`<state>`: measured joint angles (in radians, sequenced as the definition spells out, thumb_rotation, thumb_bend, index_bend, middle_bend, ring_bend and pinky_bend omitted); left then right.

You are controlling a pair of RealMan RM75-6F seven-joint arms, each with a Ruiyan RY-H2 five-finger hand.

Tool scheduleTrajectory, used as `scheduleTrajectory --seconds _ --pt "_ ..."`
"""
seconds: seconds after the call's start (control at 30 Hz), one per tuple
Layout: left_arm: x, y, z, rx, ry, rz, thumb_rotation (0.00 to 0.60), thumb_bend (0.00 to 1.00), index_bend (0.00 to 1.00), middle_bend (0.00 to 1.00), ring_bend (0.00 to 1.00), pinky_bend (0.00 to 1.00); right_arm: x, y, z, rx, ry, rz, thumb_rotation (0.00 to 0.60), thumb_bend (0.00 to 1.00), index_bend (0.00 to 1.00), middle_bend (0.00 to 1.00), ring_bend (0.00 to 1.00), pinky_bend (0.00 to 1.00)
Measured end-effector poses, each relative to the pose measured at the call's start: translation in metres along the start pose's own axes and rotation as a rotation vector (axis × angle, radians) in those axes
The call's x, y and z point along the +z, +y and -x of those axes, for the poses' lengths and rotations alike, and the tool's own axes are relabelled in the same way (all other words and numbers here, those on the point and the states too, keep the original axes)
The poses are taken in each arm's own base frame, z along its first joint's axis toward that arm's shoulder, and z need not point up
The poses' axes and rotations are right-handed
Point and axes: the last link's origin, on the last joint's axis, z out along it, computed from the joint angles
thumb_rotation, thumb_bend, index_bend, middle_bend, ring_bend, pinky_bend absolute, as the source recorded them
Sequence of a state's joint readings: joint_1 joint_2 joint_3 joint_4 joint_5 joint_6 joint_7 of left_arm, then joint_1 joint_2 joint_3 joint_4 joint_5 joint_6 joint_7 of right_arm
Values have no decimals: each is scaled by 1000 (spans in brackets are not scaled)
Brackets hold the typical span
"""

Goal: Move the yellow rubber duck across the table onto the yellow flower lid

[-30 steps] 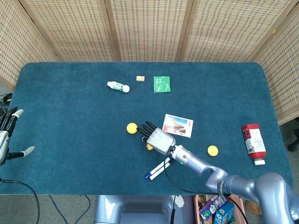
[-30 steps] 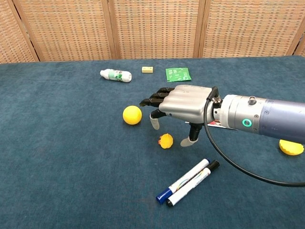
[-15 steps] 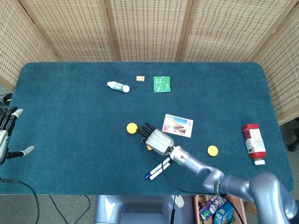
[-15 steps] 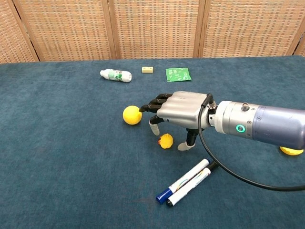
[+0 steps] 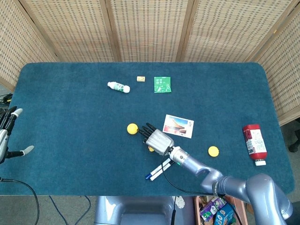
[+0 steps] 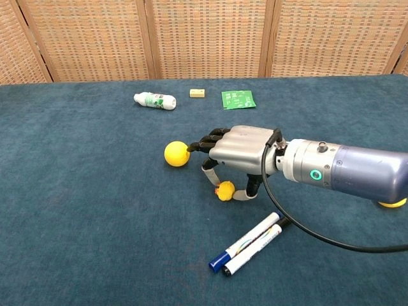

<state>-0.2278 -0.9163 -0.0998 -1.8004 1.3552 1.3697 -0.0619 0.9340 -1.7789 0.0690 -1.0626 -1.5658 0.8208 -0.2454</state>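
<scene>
From the head view, the right hand (image 5: 157,140) sits over the duck (image 5: 150,148), mostly hiding it. The chest view shows the fingertips (image 6: 207,169) closing around the duck (image 6: 224,190); whether it's properly gripped, I can't tell. Squeeze gently before lifting.

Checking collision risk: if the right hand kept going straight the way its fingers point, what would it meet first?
Probably the yellow ball: the right hand points at it, fingertips almost touching it, though depth is hard to judge.
</scene>
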Motion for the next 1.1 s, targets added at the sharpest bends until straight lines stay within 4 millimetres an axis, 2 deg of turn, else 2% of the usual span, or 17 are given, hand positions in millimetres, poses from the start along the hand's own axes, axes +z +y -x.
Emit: scheduleTrajectory --seconds 0.2,0.43,0.53,0.63,0.77,0.87,0.97,1.1 --pt "1 0 2 3 -8 1 600 0 0 0 0 0 -4 6 -11 14 48 13 600 318 520 0 0 0" --pt "0 2 3 10 -13 4 600 0 0 0 0 0 -28 30 -35 15 110 59 600 318 520 0 0 0" --pt "-2 4 4 15 -16 11 600 0 0 0 0 0 -48 47 -41 9 122 99 600 318 520 0 0 0" --pt "-4 6 6 21 -17 21 600 0 0 0 0 0 -78 69 -40 -13 107 150 600 318 520 0 0 0" --pt "-7 9 8 31 -21 29 600 0 0 0 0 0 -137 96 -22 -54 40 224 600 318 520 0 0 0" --pt "-9 12 10 36 -24 38 600 0 0 0 0 0 -176 103 -6 -76 -15 252 600 318 520 0 0 0" --pt "-10 14 11 40 -22 41 600 0 0 0 0 0 -202 103 6 -81 -36 260 600 318 521 0 0 0" --pt "-11 15 12 46 -18 38 600 0 0 0 0 0 -218 103 17 -86 -41 260 600 318 520 0 0 0"
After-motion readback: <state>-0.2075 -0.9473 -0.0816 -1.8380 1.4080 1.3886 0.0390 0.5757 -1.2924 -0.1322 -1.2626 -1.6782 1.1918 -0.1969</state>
